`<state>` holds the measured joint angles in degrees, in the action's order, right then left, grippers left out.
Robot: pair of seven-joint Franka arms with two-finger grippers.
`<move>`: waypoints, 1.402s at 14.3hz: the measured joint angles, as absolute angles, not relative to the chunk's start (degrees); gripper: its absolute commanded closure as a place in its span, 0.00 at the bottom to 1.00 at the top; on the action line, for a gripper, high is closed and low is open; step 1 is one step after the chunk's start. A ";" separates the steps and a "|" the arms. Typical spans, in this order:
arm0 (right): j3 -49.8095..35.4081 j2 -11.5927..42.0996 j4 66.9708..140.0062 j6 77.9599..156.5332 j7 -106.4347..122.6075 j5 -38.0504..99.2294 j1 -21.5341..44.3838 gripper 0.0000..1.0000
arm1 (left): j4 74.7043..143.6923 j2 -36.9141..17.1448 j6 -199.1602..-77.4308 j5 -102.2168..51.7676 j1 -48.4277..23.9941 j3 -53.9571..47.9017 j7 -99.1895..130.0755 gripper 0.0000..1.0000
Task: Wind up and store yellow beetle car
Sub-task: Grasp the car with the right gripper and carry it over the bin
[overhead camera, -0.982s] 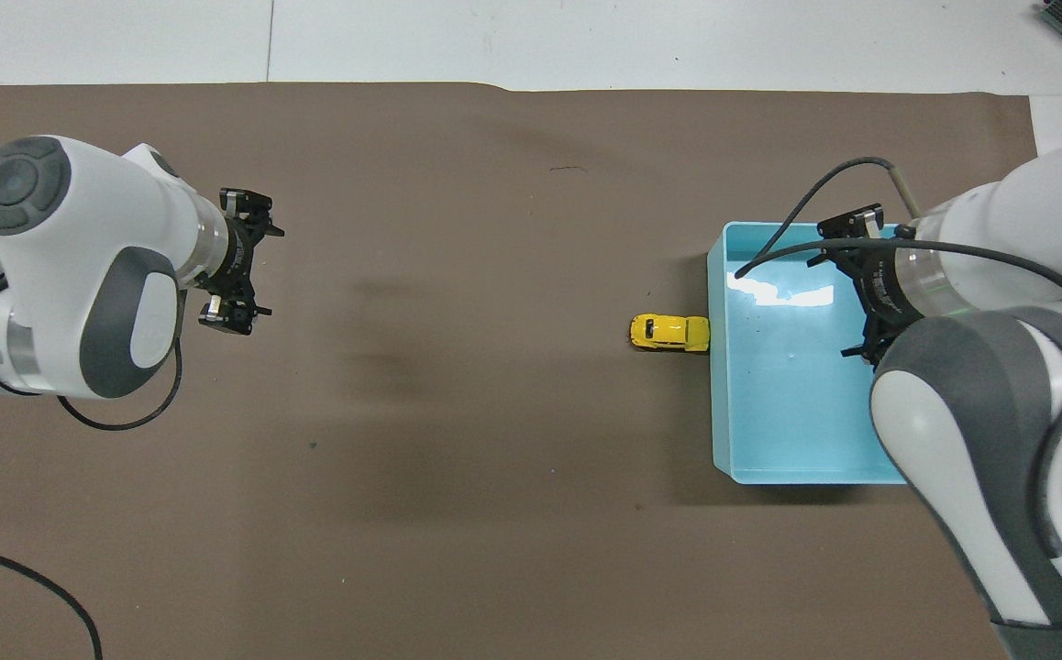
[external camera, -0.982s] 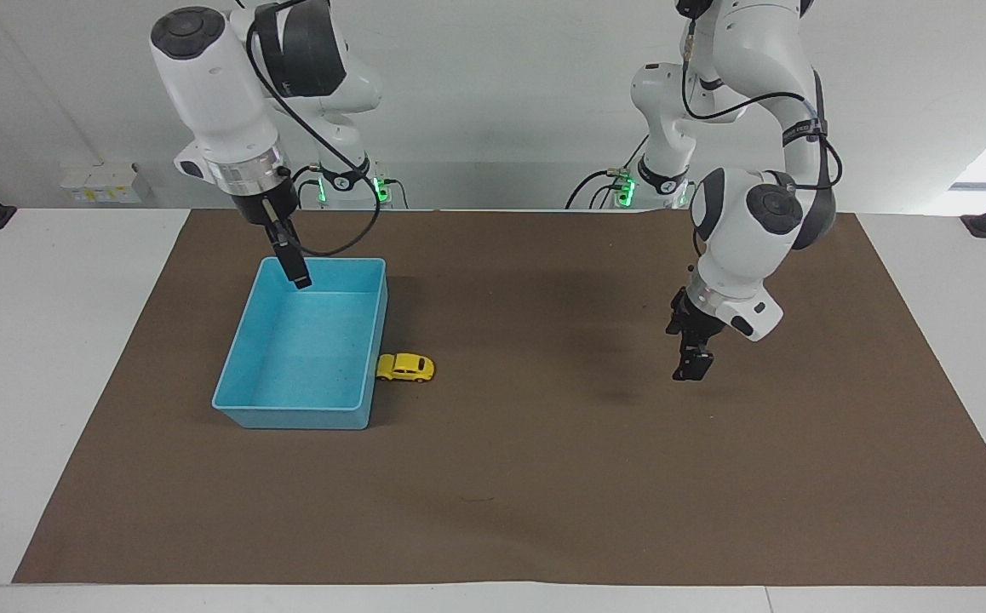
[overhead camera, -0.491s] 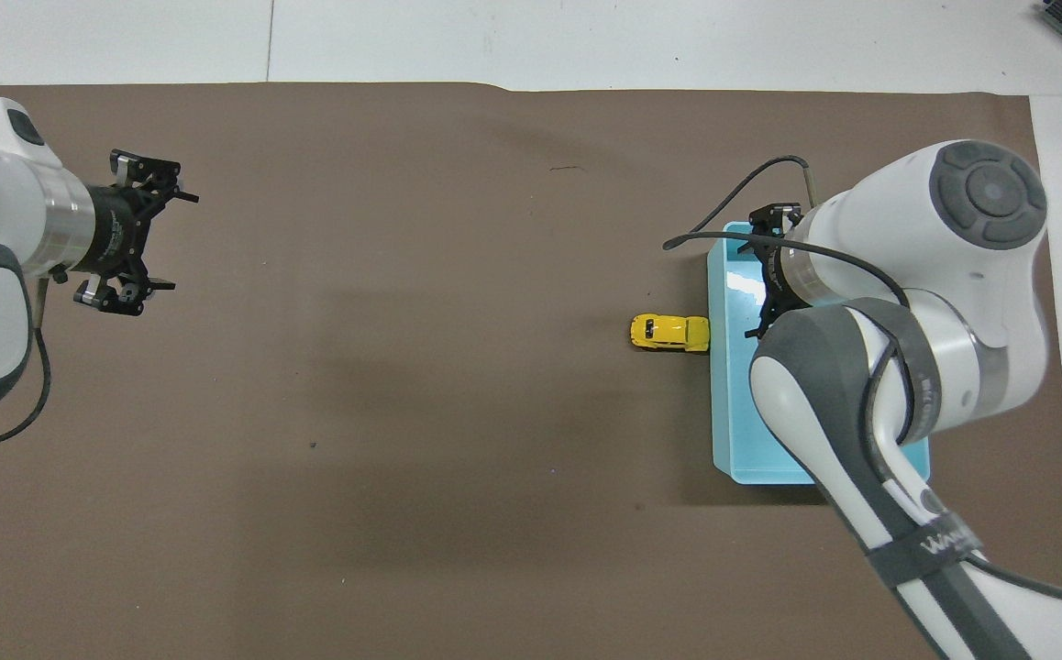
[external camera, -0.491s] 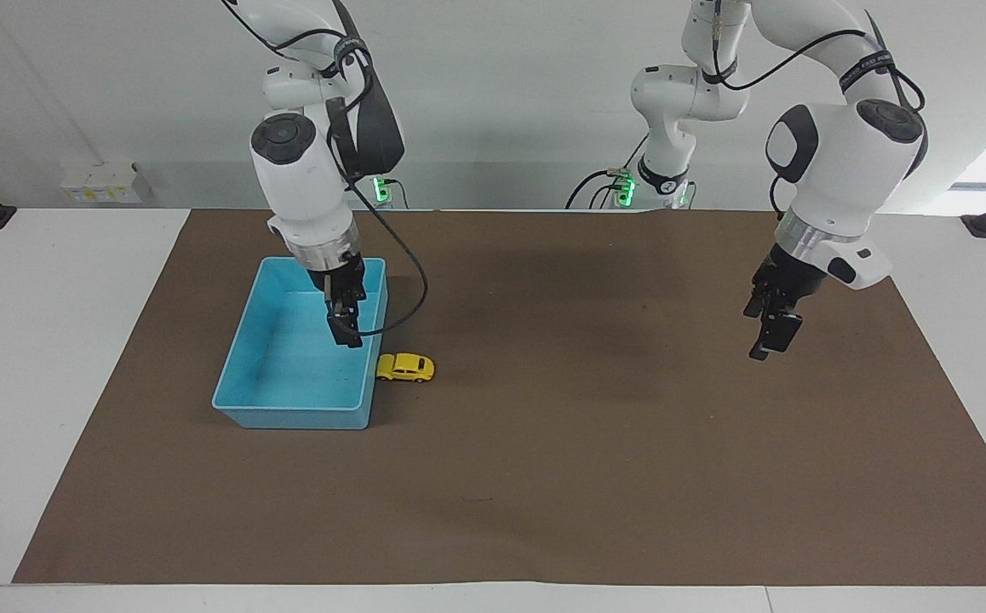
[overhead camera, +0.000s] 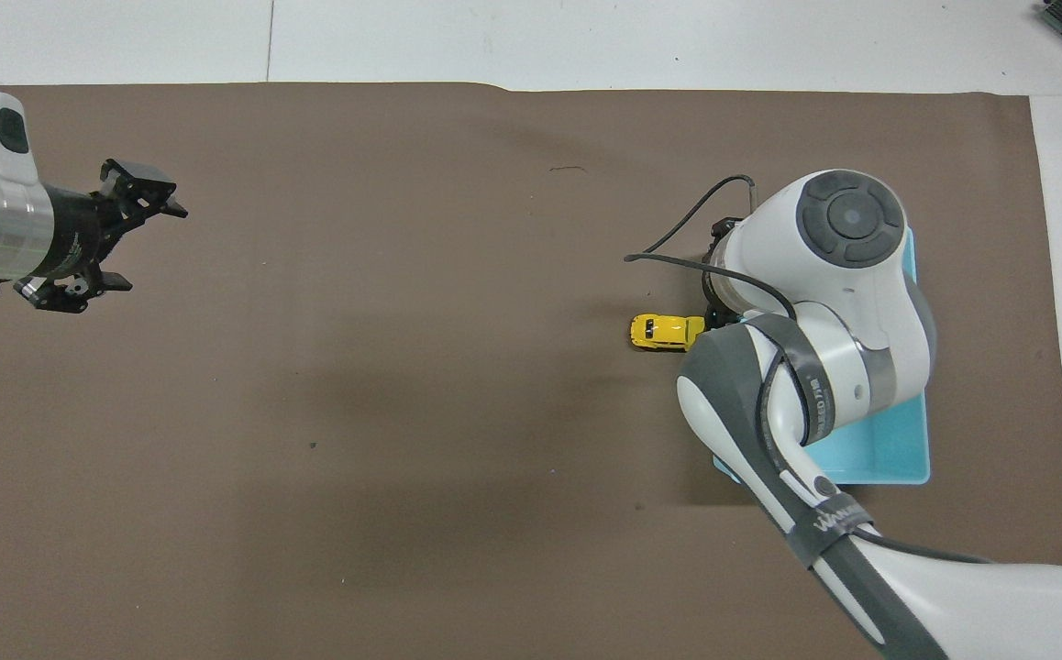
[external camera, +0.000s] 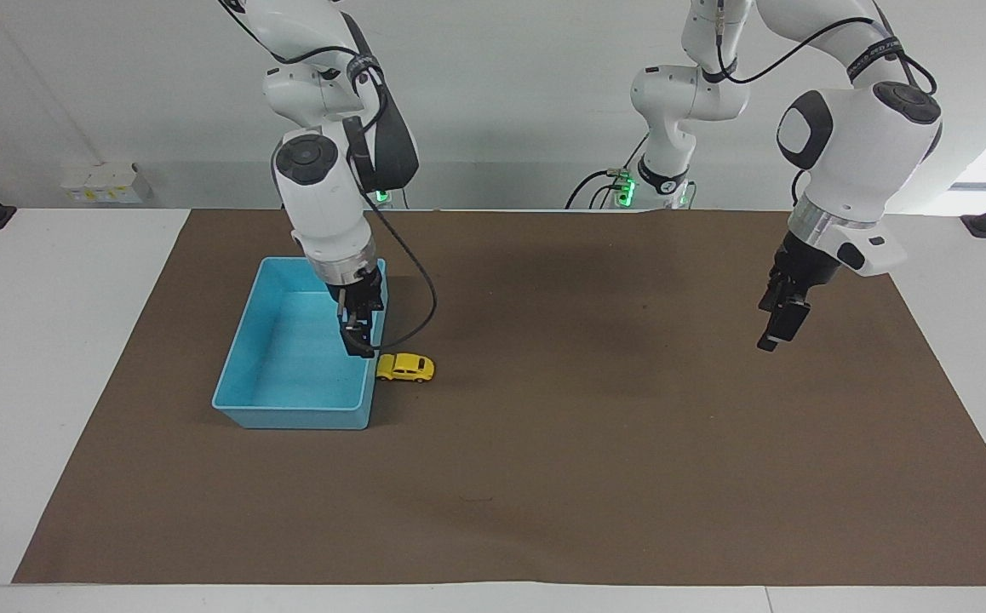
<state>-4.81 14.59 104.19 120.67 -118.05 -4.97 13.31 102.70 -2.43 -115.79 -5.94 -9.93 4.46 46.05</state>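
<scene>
sitting on the brown mat (external camera: 544, 477), the yellow beetle car (external camera: 405, 367) rests on its wheels, touching the outer wall of the light-blue bin (external camera: 248, 407) on the side toward my left arm's end of the table. my right gripper (external camera: 360, 347) hangs over the bin's rim just beside the car; its fingers stand wide open. my left gripper (overhead camera: 95, 238) waits over bare mat, well apart from the car, fingers spread and holding nothing.
</scene>
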 measured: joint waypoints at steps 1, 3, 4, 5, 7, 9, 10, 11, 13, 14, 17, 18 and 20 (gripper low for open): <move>-4.81 15.39 104.26 121.06 -119.12 -6.34 13.99 0.00 | 102.56 -2.18 -114.51 -5.93 -9.83 4.48 42.70 0.00; -4.82 17.50 104.46 122.21 -122.23 -10.56 15.52 0.00 | 102.00 -1.76 -112.00 -5.92 -9.45 4.48 35.16 0.00; -4.81 18.53 104.50 122.64 -123.16 -12.15 16.13 0.00 | 101.69 -1.52 -110.84 -5.91 -9.13 4.50 30.83 0.00; -4.81 19.53 104.59 122.83 -123.61 -13.50 16.65 0.00 | 101.42 -1.26 -109.39 -5.90 -8.62 4.50 25.43 0.00; -4.82 20.88 105.37 124.58 -123.73 -14.70 17.25 0.00 | 101.27 -0.51 -106.35 -5.90 -7.65 4.56 17.09 0.00; -4.82 21.33 106.81 126.24 -123.73 -15.06 17.46 0.00 | 101.17 0.59 -104.39 -5.90 -7.10 4.54 12.11 0.00; -4.81 21.34 107.78 127.47 -123.73 -15.10 17.46 0.00 | 101.02 1.35 -103.41 -5.90 -6.89 4.57 9.94 0.00; -4.80 21.34 108.84 128.74 -123.73 -15.13 17.38 0.00 | 100.62 2.11 -101.97 -5.90 -6.69 4.58 7.86 0.00; -4.80 21.35 110.73 130.83 -123.73 -15.17 17.22 0.46 | 98.95 3.31 -97.74 -4.70 -6.57 4.46 5.26 0.00; -4.79 21.35 111.41 131.77 -123.65 -15.28 17.16 0.98 | 97.52 3.75 -95.29 -3.33 -6.57 4.13 4.52 0.00; -4.80 21.26 111.67 131.91 -122.93 -16.24 17.53 1.00 | 94.84 4.32 -92.12 -2.41 -6.58 3.45 4.07 0.00; -4.80 21.17 111.66 131.89 -122.90 -16.33 17.64 1.00 | 94.79 4.35 -91.96 -2.38 -6.57 3.48 4.07 0.00; -4.81 20.74 111.39 131.58 -122.89 -16.42 17.73 1.00 | 94.79 4.34 -91.34 -2.33 -6.55 3.65 4.07 0.00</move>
